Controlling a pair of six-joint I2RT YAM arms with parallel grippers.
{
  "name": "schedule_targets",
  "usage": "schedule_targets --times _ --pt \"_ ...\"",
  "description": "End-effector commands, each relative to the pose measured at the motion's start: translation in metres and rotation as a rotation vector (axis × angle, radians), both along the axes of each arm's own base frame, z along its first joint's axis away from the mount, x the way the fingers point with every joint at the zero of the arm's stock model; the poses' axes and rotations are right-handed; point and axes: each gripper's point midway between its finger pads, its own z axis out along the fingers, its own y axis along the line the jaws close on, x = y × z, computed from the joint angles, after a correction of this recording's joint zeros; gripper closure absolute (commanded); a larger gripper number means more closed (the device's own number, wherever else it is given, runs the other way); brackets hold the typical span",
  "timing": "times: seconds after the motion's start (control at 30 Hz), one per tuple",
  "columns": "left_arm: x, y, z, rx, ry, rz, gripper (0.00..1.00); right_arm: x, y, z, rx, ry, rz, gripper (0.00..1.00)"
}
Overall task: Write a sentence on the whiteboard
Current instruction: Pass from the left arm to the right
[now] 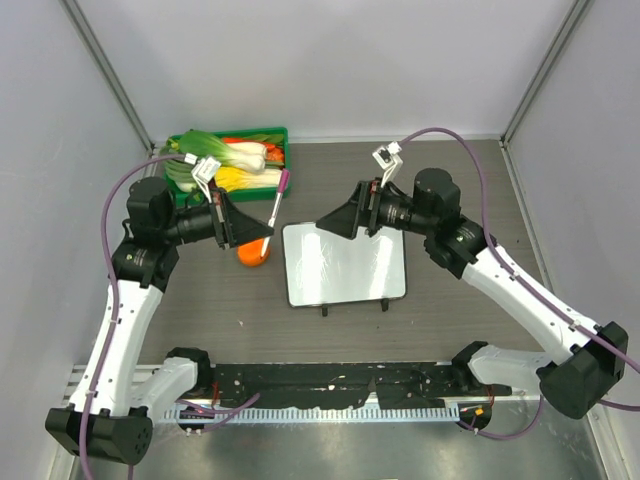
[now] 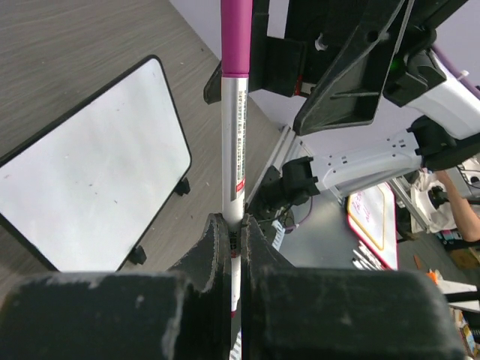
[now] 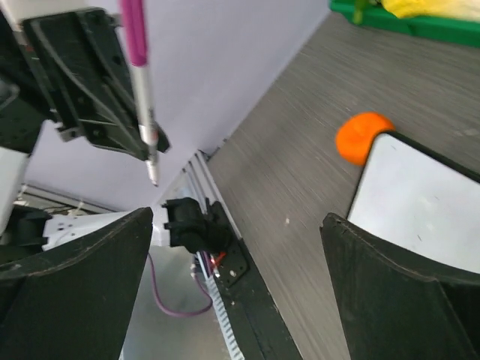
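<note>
Whiteboard (image 1: 345,265) lies flat in the middle of the grey table (image 1: 200,310), its two little feet toward the arm bases, and from where I stand it is bare: no sentence on it in any view, so I'd say all the writing is yet to be done. What is done is the pick-up. The left gripper (image 1: 258,232) hangs just off the board's left far corner with its jaws pinched tight on a marker (image 1: 277,208), which slants up toward the green tray (image 1: 250,131) of vegetables (image 1: 230,155) at the far left. The right gripper (image 1: 325,224) hovers over the board's far edge, facing the left one, jaws spread as wide as they go and holding nothing. An orange round thing (image 1: 253,255) sits near the board's left far corner. Only the overhead view shows this whole layout and the tray's contents. The left wrist view alone shows the grip up close: fingers shut low on the silver barrel, the magenta end well out in front. The right wrist view shows the marker's other, paler end poking out below the left fingers. I cannot tell whether the marker is capped.
</note>
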Motion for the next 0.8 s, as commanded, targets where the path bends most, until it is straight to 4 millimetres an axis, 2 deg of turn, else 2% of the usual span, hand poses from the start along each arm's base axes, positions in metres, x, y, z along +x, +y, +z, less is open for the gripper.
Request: schedule_targets --times 0.0,0.2,0.27,0.57,0.67,0.77 --pt "-0.014 -0.007 0.032 -0.059 -0.073 -0.098 1.00 -0.024 0.019 0.060 0.198 -0.141 0.175 0.05" --pt "-0.021 -0.017 0.027 -0.063 -0.060 -0.133 1.00 -0.031 0.042 0.069 0.268 -0.142 0.253 0.24" --pt "-0.024 -0.021 0.026 -0.069 -0.058 -0.146 1.00 -0.028 0.050 0.070 0.289 -0.134 0.273 0.26" --pt "-0.026 -0.026 0.020 -0.068 -0.043 -0.153 1.00 -0.037 0.074 0.089 0.359 -0.159 0.362 0.35" --pt "-0.027 -0.026 0.018 -0.067 -0.045 -0.150 1.00 -0.039 0.077 0.091 0.371 -0.153 0.373 0.45" --pt "-0.027 -0.025 0.018 -0.065 -0.045 -0.140 1.00 -0.046 0.076 0.091 0.384 -0.154 0.407 0.59"
